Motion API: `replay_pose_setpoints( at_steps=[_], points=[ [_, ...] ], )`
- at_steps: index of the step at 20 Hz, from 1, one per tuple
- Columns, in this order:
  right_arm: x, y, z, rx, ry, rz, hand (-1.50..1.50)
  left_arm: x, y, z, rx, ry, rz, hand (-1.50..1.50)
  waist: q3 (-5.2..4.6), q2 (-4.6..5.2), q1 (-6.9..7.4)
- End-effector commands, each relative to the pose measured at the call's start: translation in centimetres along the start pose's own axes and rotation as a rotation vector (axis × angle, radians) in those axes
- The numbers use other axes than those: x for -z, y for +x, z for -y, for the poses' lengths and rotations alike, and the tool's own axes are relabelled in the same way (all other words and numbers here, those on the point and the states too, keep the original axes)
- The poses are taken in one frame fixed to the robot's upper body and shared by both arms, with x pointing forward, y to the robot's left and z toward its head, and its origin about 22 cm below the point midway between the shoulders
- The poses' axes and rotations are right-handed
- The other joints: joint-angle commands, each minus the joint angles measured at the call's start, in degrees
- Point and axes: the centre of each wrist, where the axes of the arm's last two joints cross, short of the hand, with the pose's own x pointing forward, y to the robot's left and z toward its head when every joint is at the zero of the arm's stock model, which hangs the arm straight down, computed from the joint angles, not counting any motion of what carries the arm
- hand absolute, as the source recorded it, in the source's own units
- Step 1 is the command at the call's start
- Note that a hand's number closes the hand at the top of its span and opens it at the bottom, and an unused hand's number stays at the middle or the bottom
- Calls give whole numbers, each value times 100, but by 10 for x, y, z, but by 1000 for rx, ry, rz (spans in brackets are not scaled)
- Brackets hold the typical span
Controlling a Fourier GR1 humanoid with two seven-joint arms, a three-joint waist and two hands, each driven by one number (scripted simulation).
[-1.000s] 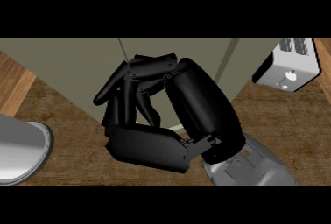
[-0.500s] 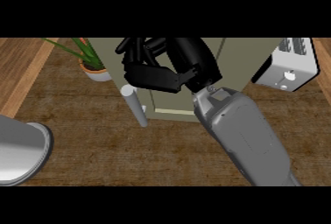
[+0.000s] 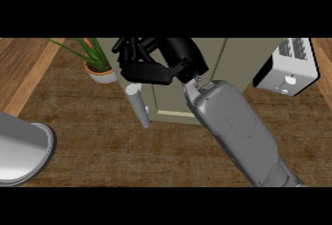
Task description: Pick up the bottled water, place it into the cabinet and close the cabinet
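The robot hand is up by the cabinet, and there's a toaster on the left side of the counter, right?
Not quite. The head view shows the toaster on the right side of the counter, not the left. The potted plant is the thing on the left. The right robot hand is indeed up by the cabinet.

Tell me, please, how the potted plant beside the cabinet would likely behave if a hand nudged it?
The potted plant would probably tip rather than slide, since its long leaves rise above a small rounded pot. The thin leaves look floppy and should bend on contact. The right hand is close beside it.
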Motion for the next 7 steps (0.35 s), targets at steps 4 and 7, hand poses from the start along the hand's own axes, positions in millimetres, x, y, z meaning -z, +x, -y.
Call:
replay_pose_setpoints(
  at_steps=[4,7],
  points=[
    [11,-32,51,-31,-175,-134,150,8,-2,8,-29,-29,12,150,11,304,24],
    [16,-32,44,-9,-169,-143,150,16,0,-2,-20,-30,8,150,6,305,-11]
  ],
)
